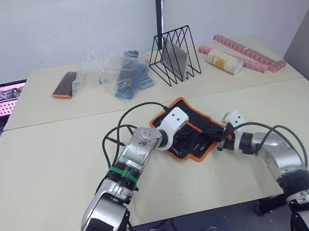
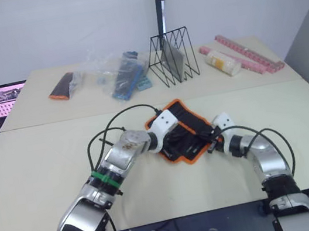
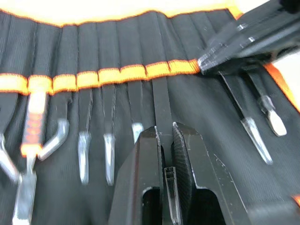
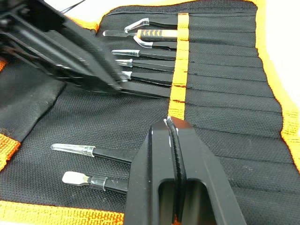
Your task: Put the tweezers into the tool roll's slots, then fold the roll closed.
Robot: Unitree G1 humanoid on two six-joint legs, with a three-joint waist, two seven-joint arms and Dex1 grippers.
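Currently the tool roll [image 1: 189,130] lies unfolded on the desk [image 1: 49,162], near the middle of the near half, with its orange-edged slot band facing up. Both arms reach inward over it. The left arm bends at the elbow and stretches rightward, its white wrist above the roll's left part; the left claw [image 3: 164,136] is pinching one of the tweezers [image 3: 161,105], whose black shaft runs from between the fingers up under the orange band [image 3: 133,72], so the tool sits partly in its slot. The right arm comes in from the right with its forearm low over the desk; the right claw [image 4: 172,125] has its fingers pressed together, the tip resting at the orange band on the roll's right side, nothing visibly between them.

Other tweezers already sit in slots beside the held one, clear-capped tips showing below the band. Two more capped tools [image 4: 82,164] lie in slots close to the right claw.

Far side of the desk: a black wire rack [image 1: 174,56], a clear plastic bag [image 1: 118,74] with blue items, a pink strip [image 1: 247,51].
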